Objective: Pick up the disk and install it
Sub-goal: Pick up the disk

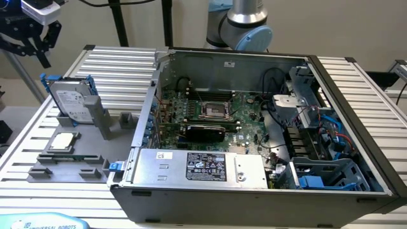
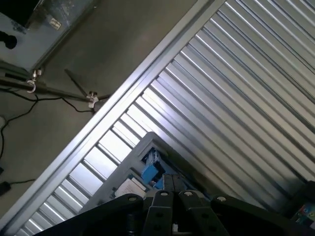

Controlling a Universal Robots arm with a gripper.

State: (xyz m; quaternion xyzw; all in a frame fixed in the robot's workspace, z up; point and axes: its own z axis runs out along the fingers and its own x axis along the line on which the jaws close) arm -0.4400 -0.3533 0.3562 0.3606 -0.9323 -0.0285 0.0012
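Zero steps finished, by the look of things. Disk (image 1: 68, 101) on edge in grey holder (image 1: 95, 114), left of frame, blue carrier around it. Gripper (image 1: 35, 47) in upper left corner, above disk and well apart, jaws pressed together, pinching nothing. Open computer case (image 1: 241, 200) across centre and right, drive cage (image 1: 330, 171) at lower right. Pick-up and install both left to do.
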